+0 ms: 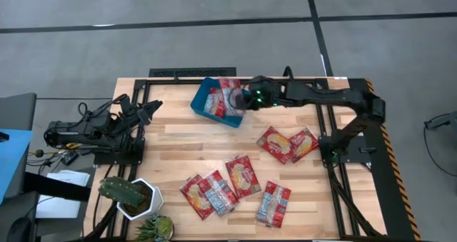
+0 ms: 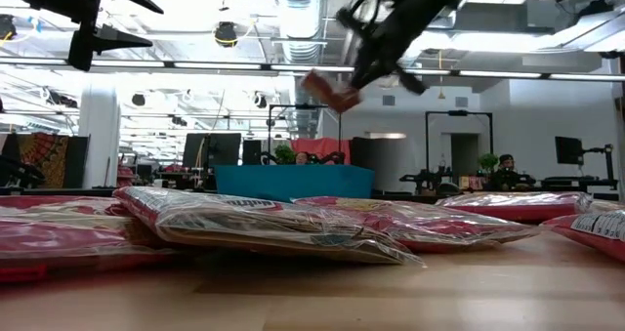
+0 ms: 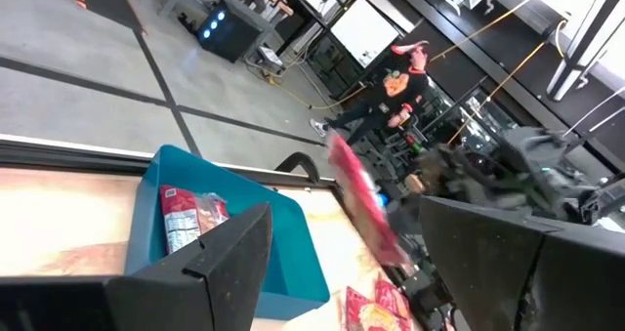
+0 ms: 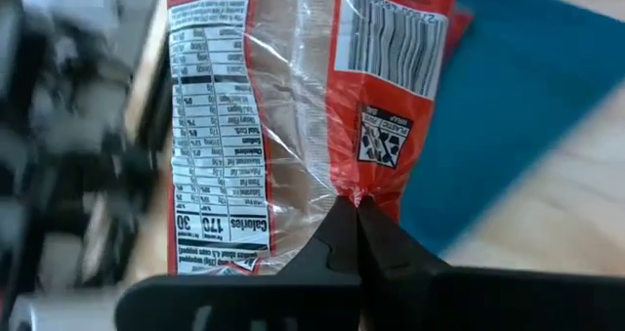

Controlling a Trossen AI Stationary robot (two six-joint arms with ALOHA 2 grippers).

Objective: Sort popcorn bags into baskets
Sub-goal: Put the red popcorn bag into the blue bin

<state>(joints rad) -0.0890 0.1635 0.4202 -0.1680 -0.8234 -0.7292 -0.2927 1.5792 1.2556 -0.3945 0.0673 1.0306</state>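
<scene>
Right now I have the right gripper point(image 4: 354, 206) pinching a popcorn bag point(image 4: 293, 97) by its edge above the teal basket point(image 1: 206, 94), and releasing off-centre could drop it over the rim onto the table point(image 1: 178, 138)

A teal bin point(image 1: 211, 101) sits at the table's far edge, turned at an angle, with at least one red packet point(image 1: 213, 99) lying inside. Another red packet point(image 1: 232, 97) with a clear back hangs tilted in the air over the bin's right end. Six more flat red packets lie on the wood: two overlapping at the right point(image 1: 288, 143), four clustered along the near edge point(image 1: 233, 185).
</scene>
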